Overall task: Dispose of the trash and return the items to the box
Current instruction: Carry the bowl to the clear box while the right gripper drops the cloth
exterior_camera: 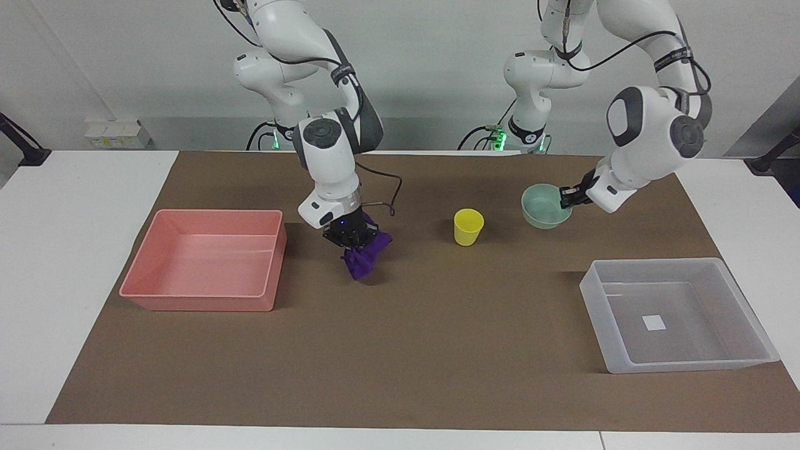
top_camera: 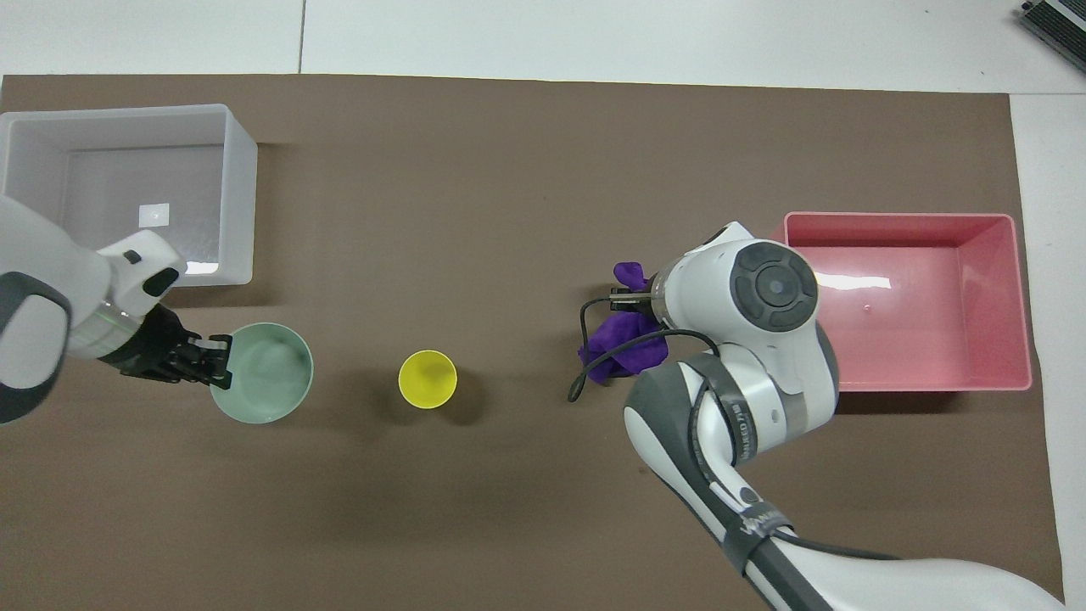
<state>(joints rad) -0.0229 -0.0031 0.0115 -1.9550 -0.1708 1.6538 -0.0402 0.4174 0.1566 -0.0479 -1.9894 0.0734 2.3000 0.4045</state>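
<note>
My right gripper [exterior_camera: 352, 240] is shut on the trash, a purple cloth [exterior_camera: 364, 257] [top_camera: 622, 354]. The cloth hangs bunched below it, just above the mat, beside the pink tray. In the overhead view the right wrist covers part of that gripper. My left gripper [exterior_camera: 570, 197] [top_camera: 217, 360] is shut on the rim of the mint-green bowl [exterior_camera: 544, 207] [top_camera: 265, 375] and holds it up over the mat, between the yellow cup and the box. The yellow cup [exterior_camera: 468, 226] [top_camera: 428, 379] stands upright on the mat. The translucent box [exterior_camera: 592, 289] [top_camera: 243, 193] is empty except for its white sticker.
A pink tray [exterior_camera: 199, 302] [top_camera: 901, 381] sits empty toward the right arm's end of the table. A brown mat [exterior_camera: 437, 350] covers the table's middle, with white tabletop at both ends.
</note>
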